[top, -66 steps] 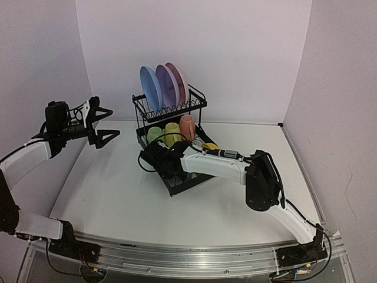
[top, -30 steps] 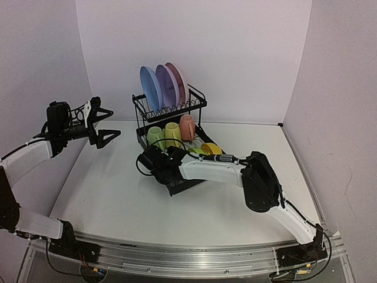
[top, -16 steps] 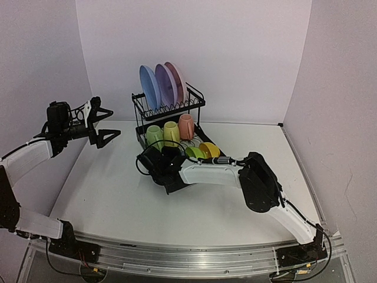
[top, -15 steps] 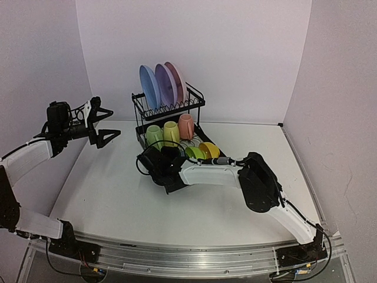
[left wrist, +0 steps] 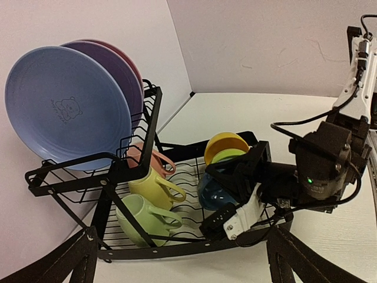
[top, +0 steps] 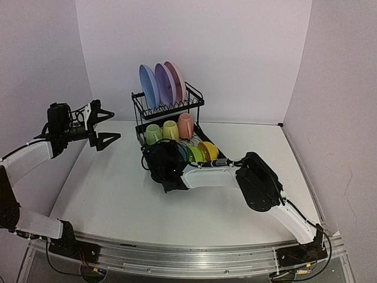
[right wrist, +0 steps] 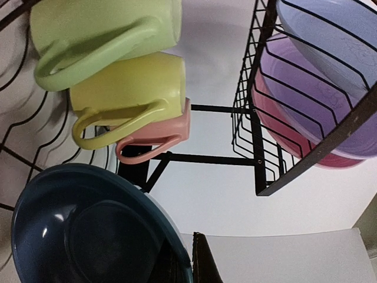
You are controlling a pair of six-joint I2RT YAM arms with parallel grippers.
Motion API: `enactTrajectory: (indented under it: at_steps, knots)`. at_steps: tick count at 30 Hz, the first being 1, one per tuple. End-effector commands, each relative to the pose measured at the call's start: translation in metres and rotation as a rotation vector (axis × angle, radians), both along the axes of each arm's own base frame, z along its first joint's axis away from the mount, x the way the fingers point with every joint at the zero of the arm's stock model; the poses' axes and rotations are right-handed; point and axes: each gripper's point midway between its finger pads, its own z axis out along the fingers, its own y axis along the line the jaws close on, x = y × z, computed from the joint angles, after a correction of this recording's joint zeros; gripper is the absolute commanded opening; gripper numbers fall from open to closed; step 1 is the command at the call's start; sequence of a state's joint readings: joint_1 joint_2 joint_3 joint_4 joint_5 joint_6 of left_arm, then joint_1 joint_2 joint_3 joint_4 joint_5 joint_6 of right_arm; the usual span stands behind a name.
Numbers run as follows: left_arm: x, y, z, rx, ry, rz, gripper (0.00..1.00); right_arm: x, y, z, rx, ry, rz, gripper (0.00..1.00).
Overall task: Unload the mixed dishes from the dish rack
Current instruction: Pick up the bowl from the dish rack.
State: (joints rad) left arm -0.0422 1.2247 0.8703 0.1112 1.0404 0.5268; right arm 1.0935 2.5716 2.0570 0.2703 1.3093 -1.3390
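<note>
Right gripper pinches the blue bowl by its rim in the rack; left gripper hangs open, well apart.

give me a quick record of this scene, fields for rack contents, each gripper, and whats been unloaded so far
upper shelf: blue plate, purple plate, pink plate, standing on edge in the dish rack
lower tray: green mug, yellow mug, pink mug in a row; yellow bowl, green bowl, blue bowl beside them
right gripper: shut on the blue bowl's rim, inside the tray
left gripper: open, in the air left of the rack, holding nothing
unloaded: no dish seen outside the rack
</note>
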Motion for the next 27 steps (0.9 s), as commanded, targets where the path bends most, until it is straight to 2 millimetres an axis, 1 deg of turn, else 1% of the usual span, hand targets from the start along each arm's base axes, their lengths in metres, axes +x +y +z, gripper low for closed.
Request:
enactTrajectory:
  at_steps: [1, 5, 7, 9, 13, 17, 19, 21, 23, 25, 27]
  knots:
    - [-0.01, -0.003, 0.002, 0.003, -0.03, -0.045, 1.0, -0.001, -0.017, 0.092, 0.177, -0.135, -0.052, 0.0]
    - [-0.01, -0.003, -0.001, 0.005, -0.026, -0.048, 1.0, -0.002, -0.017, 0.102, 0.187, -0.15, -0.057, 0.0]
    - [-0.01, -0.003, 0.0, 0.004, -0.024, -0.047, 1.0, -0.004, -0.018, 0.111, 0.201, -0.161, -0.064, 0.0]
    - [-0.008, -0.002, 0.0, 0.001, -0.019, -0.042, 1.0, -0.008, -0.019, 0.123, 0.236, -0.172, -0.062, 0.0]
    - [-0.006, -0.003, 0.002, -0.012, -0.007, -0.044, 1.0, -0.018, -0.025, 0.155, 0.335, -0.194, -0.03, 0.0]
    - [-0.007, -0.004, 0.003, -0.019, -0.002, -0.062, 1.0, -0.024, -0.033, 0.168, 0.417, -0.166, 0.006, 0.0]
    - [-0.006, -0.005, 0.003, -0.022, 0.004, -0.065, 1.0, -0.025, -0.039, 0.169, 0.451, -0.15, 0.014, 0.0]
    - [-0.006, -0.005, 0.005, -0.023, 0.001, -0.064, 1.0, -0.025, -0.05, 0.169, 0.489, -0.128, 0.007, 0.0]
    - [-0.007, -0.005, 0.005, -0.023, 0.0, -0.066, 1.0, -0.024, -0.066, 0.164, 0.535, -0.085, -0.013, 0.0]
    - [-0.009, -0.005, 0.006, -0.024, -0.002, -0.069, 1.0, -0.025, -0.087, 0.153, 0.625, -0.009, -0.047, 0.0]
    - [-0.01, -0.005, 0.007, -0.023, -0.005, -0.071, 1.0, -0.024, -0.117, 0.144, 0.753, 0.071, -0.107, 0.0]
